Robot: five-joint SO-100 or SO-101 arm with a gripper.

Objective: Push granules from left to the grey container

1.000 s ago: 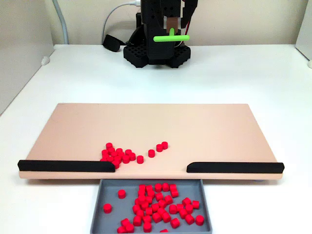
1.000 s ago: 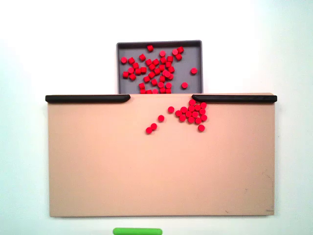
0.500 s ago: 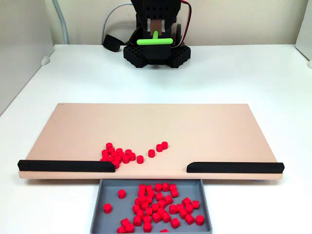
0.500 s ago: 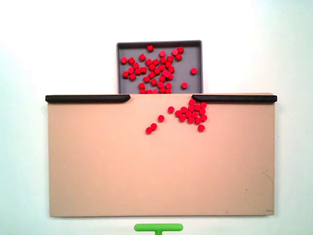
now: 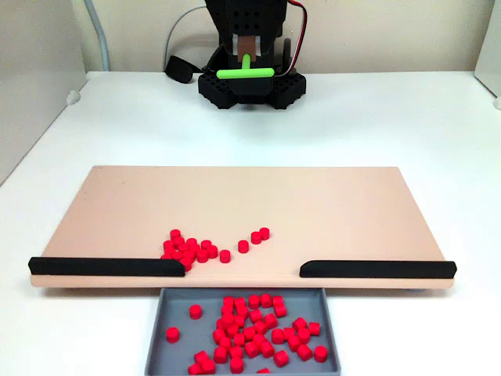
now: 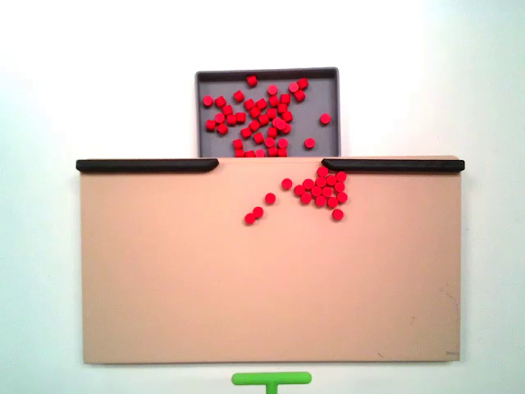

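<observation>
Fixed view: grey container [image 6: 267, 75] perhaps near-square.

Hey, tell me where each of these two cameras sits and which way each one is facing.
A fixed view: low at the tray end, facing the arm's base across the board; the gripper holds the green stick.
Another fixed view: overhead, looking straight down, with the grey container at top; of the robot, just the stick.
Both share the board, black bars, the granules and the container, flipped end to end.
</observation>
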